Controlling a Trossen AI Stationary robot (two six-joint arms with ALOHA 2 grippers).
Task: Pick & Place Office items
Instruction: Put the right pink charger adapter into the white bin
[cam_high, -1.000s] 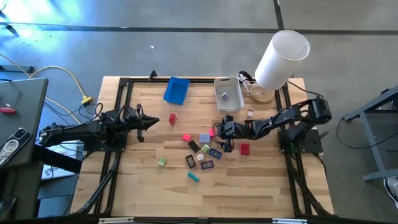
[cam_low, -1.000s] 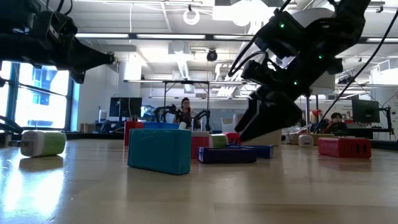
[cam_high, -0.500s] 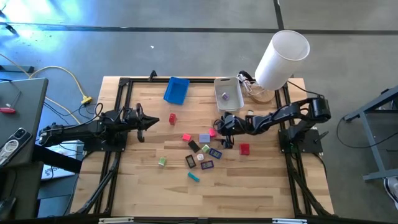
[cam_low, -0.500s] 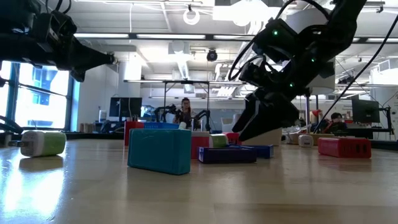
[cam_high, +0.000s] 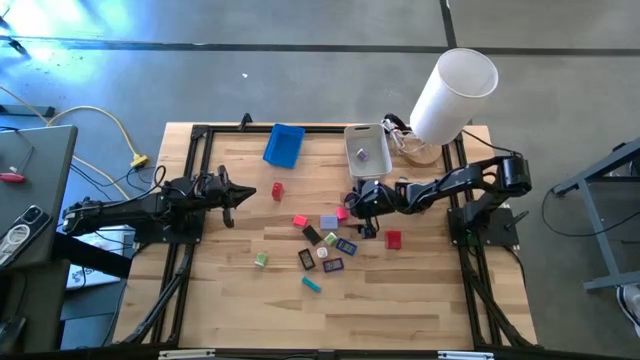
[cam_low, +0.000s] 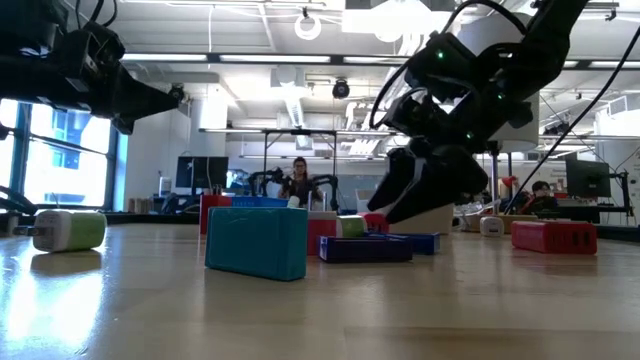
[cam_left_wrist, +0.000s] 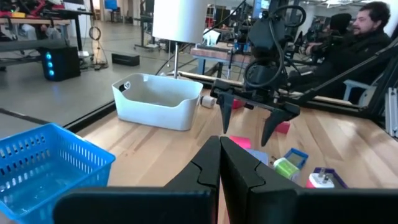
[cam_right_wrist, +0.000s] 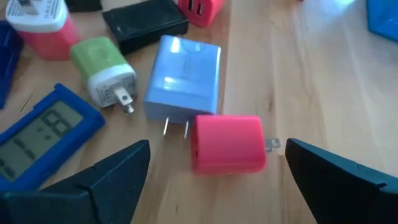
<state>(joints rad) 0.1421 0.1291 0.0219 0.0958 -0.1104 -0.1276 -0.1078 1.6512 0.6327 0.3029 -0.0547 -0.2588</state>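
Hovering wide-open, empty: right hand (cam_right_wrist: 214, 171) straddling pink plug (cam_right_wrist: 227, 144), prongs twd one finger.

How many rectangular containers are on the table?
2. The blue tray lies near the top of the high view, left of centre; the white bin lies just right of it. None seems hidden.

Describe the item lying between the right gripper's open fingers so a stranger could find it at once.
Start at the translucent white bin at the table's far edge and come toward the cluster of small items at the table's centre, where the right gripper hangs open. Between its fingers lies a pink plug-in charger, beside a pale blue charger. It is plain pink with rounded corners.
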